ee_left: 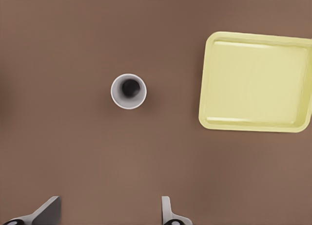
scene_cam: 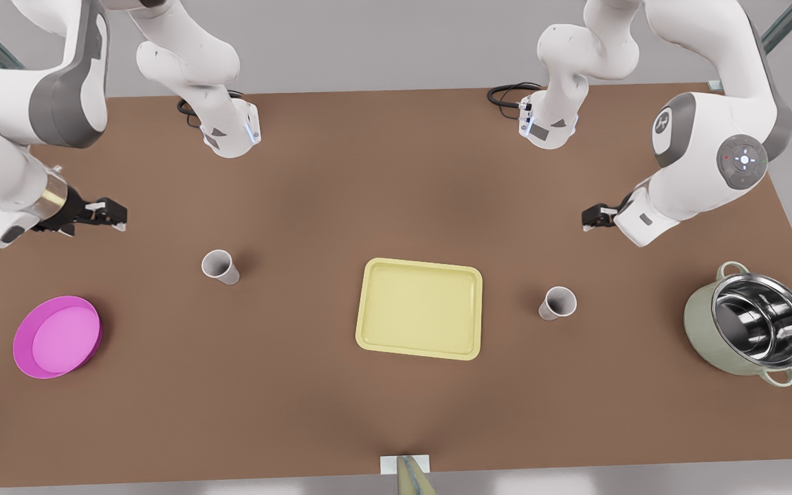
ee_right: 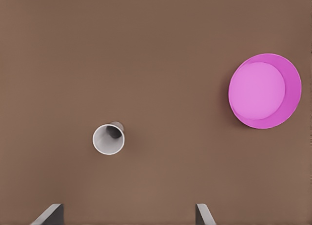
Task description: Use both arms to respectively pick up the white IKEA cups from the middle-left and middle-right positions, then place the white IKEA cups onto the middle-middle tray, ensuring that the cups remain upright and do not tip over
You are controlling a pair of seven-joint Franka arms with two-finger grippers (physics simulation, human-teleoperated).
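The left black two-finger gripper and the right gripper hang spread wide, empty. 2 plain white tapered cups stand upright either side of the pale yellow rectangular tray: the left gripper's cup and the right gripper's cup (light and tippy, I'd guess, so pinch mid-wall).

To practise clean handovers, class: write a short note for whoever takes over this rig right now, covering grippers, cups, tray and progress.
Left gripper: open, empty, over the table at the front view's right.
Right gripper: open, empty, at the front view's left.
White cups: one left of the tray, one right of it, both upright on the table.
Done: nothing.
Left: grasp both cups, set them on the tray.
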